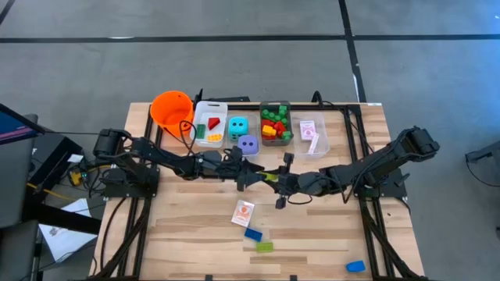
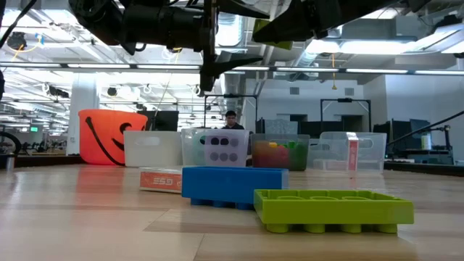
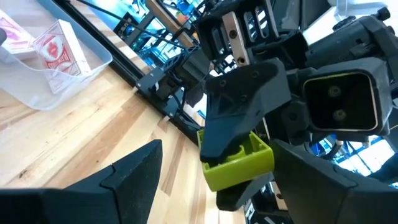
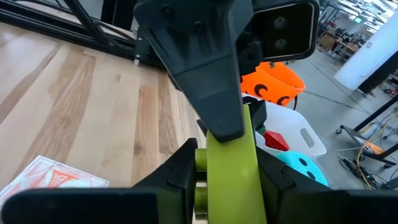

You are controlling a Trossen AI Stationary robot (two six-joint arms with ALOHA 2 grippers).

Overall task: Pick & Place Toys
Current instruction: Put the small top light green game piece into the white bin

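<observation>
Right gripper (image 1: 275, 178) pinches a green brick (image 3: 236, 163) above the table; left gripper (image 1: 251, 173) faces it, fingers spread around the brick.

green brick (image 4: 231, 168) partly hidden by right pincer (image 4: 227, 165) fingers, person (image 2: 230, 120) behind bins, mostly hidden
</observation>
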